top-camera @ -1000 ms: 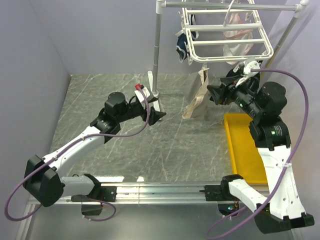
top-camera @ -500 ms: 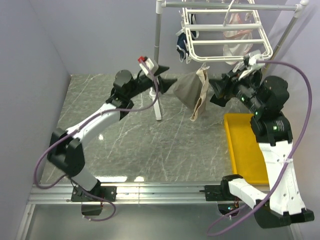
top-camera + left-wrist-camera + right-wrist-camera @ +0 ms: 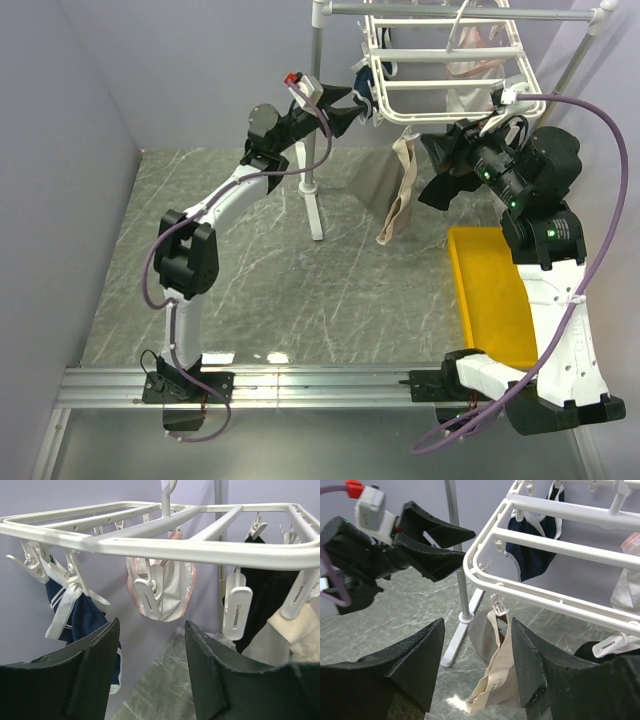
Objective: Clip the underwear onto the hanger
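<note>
Top external view, going from the near edge outward: the yellow tray [image 3: 490, 300] is sitting on the table [image 3: 250, 260] on the right arm's side. Further in, both arms are hanging up around the front rail of the hanger [image 3: 455, 113].

The right gripper [image 3: 432, 170] is hovering just beside the underwear [image 3: 398, 195]. On its wrist cam the fingers [image 3: 415, 655] are standing spread with nothing pinched, and the fabric is dangling a bit beyond them. The left gripper [image 3: 345, 110] is sitting by the hanger's left front corner, near the navy briefs [image 3: 362, 98] and the grey pole stand [image 3: 315, 130]. Its jaws are looking spread and empty too on its own cam.

The underwear is dangling from one clip [image 3: 498, 608] on the front rail, pinned by what looks like one end of the beige waistband. The rest is drooping toward the table, and I can't tell if it's touching.

So I'm reading this as halfway: one corner on, second corner waiting. I'm guessing the next move needs one claw lifting the loose waistband end up to a neighbouring free clip [image 3: 236, 612] while the other is squeezing that clip open.

Farthest back, a pink-and-white garment [image 3: 170, 587] is hanging off other clips, and a black garment [image 3: 265, 592] is hanging at the front right.
</note>
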Controlling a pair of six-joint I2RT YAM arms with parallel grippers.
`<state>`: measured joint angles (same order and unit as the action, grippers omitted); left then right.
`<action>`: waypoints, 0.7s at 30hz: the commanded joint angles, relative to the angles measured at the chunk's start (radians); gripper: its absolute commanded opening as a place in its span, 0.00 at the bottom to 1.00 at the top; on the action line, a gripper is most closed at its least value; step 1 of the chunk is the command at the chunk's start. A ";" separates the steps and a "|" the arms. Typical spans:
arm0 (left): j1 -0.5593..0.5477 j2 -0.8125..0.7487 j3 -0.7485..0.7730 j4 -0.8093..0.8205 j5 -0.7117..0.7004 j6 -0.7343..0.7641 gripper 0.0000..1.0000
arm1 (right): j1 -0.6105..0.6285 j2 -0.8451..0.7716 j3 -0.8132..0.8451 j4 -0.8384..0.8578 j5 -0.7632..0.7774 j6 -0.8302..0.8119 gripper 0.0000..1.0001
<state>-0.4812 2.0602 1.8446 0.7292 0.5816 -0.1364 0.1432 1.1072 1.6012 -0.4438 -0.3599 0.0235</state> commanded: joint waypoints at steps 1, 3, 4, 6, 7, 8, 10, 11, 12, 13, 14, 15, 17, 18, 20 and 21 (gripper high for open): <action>-0.005 0.054 0.105 0.079 0.044 -0.055 0.61 | -0.004 -0.029 0.036 0.004 -0.010 -0.014 0.63; -0.005 0.090 0.142 0.082 0.028 -0.071 0.61 | -0.004 -0.038 0.032 0.001 -0.011 -0.014 0.62; -0.007 0.100 0.151 0.091 0.024 -0.078 0.63 | -0.004 -0.046 0.028 -0.004 -0.010 -0.042 0.63; -0.008 0.127 0.182 0.099 0.017 -0.083 0.64 | -0.004 -0.055 0.023 -0.013 -0.008 -0.045 0.63; -0.011 0.135 0.191 0.102 0.014 -0.088 0.64 | -0.004 -0.058 0.016 -0.015 -0.007 -0.049 0.63; -0.016 0.152 0.214 0.101 0.014 -0.089 0.64 | -0.004 -0.064 0.013 -0.016 -0.002 -0.053 0.63; -0.019 0.169 0.232 0.101 0.018 -0.097 0.65 | -0.004 -0.072 0.006 -0.019 0.001 -0.054 0.63; -0.023 0.182 0.248 0.105 0.020 -0.103 0.65 | -0.004 -0.073 0.003 -0.019 0.006 -0.053 0.63; -0.026 0.190 0.254 0.105 0.021 -0.115 0.65 | -0.004 -0.075 0.002 -0.019 0.004 -0.053 0.63; -0.028 0.195 0.260 0.108 0.021 -0.121 0.65 | -0.004 -0.078 -0.003 -0.019 0.007 -0.051 0.63; -0.031 0.205 0.268 0.114 0.020 -0.127 0.66 | -0.004 -0.079 -0.004 -0.019 0.009 -0.051 0.63; -0.036 0.209 0.271 0.114 0.018 -0.135 0.67 | -0.004 -0.079 -0.006 -0.024 0.012 -0.053 0.63; -0.042 0.216 0.277 0.116 0.011 -0.137 0.68 | -0.004 -0.083 -0.007 -0.024 0.015 -0.057 0.63; -0.045 0.219 0.278 0.118 0.011 -0.134 0.68 | -0.004 -0.079 -0.006 -0.024 0.016 -0.060 0.63; -0.053 0.235 0.298 0.113 0.003 -0.131 0.68 | -0.004 -0.075 0.003 -0.027 0.018 -0.059 0.63; -0.054 0.239 0.307 0.105 -0.002 -0.131 0.69 | -0.005 -0.073 0.006 -0.030 0.015 -0.057 0.63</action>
<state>-0.5220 2.2833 2.0892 0.7876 0.5854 -0.2489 0.1432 1.0367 1.5970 -0.4755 -0.3557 -0.0238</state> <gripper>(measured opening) 0.684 0.626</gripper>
